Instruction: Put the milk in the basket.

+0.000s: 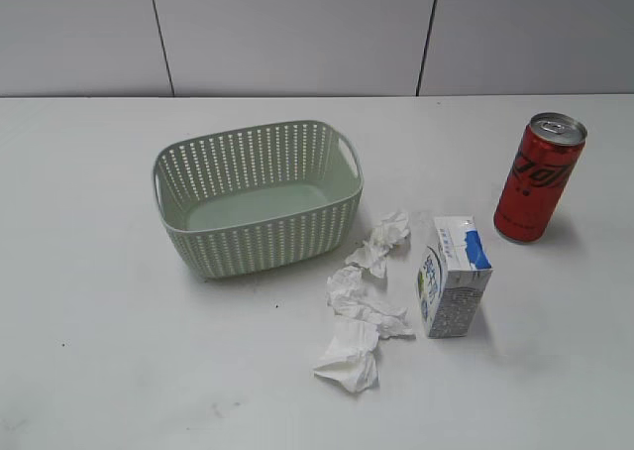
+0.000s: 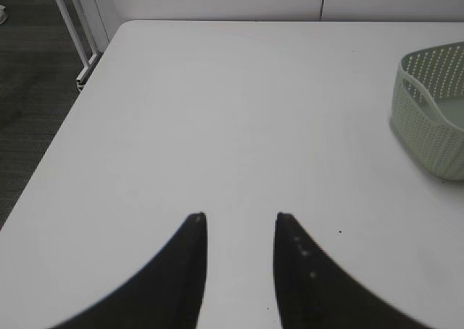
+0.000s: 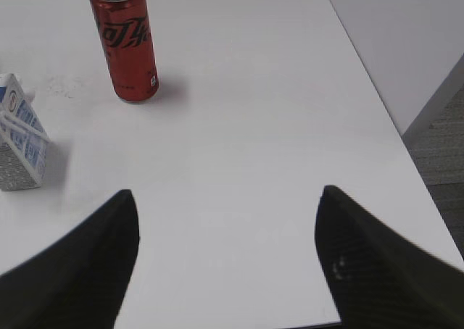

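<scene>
While the milk [image 1: 453, 277] stands outside the basket [image 1: 257, 197] (upright), left gripper [image 2: 240, 217] and right gripper [image 3: 226, 193] are spread, empty.

White bench [image 1: 89, 351] carries pale green basket [image 1: 260, 234], w/ crumpled tissues [image 1: 362, 311] beside it, then upright milk carton [image 1: 453, 277] & red can [image 1: 538, 178] further right.
</scene>
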Available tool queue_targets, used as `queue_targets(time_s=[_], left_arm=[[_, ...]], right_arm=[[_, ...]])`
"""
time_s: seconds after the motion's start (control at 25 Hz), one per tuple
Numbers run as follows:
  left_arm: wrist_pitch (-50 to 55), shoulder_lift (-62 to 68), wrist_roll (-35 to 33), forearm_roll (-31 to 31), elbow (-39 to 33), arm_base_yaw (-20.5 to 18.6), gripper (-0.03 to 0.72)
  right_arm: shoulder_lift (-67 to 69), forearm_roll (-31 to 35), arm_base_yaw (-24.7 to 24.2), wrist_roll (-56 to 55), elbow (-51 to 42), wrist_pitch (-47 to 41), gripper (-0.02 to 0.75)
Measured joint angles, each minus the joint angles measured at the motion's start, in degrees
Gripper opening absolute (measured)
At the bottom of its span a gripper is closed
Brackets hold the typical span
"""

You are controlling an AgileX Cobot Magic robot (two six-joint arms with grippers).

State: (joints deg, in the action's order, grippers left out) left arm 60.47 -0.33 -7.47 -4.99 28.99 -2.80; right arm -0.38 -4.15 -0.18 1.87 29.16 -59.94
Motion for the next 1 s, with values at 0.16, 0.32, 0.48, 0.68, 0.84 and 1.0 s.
queue_targets(time_s=[0.16, 0.32, 0.48, 0.68, 0.84, 1.0], left_arm=[[0.00, 0.00, 0.00, 0.00, 0.00, 0.00, 0.233], [0.00, 0.00, 0.00, 0.00, 0.00, 0.00, 0.233], [0.00, 0.00, 0.00, 0.00, 0.00, 0.00, 0.233], [0.00, 0.00, 0.00, 0.00, 0.00, 0.00, 0.233], [0.00, 0.00, 0.00, 0.00, 0.00, 0.00, 0.233], [0.00, 0.00, 0.00, 0.00, 0.00, 0.00, 0.233]], right_arm=[[0.00, 0.00, 0.00, 0.00, 0.00, 0.00, 0.586], [0.00, 0.00, 0.00, 0.00, 0.00, 0.00, 0.586], [0.59, 0.00, 0.00, 0.00, 0.00, 0.06, 0.586], [8.04, 0.00, 0.00, 0.00, 1.59, 2.82, 0.586], [17.40, 0.06, 0.00, 0.00, 4.19, 4.79, 0.586], [28.56, 1.14, 0.00, 0.04, 7.19, 6.25, 0.585]])
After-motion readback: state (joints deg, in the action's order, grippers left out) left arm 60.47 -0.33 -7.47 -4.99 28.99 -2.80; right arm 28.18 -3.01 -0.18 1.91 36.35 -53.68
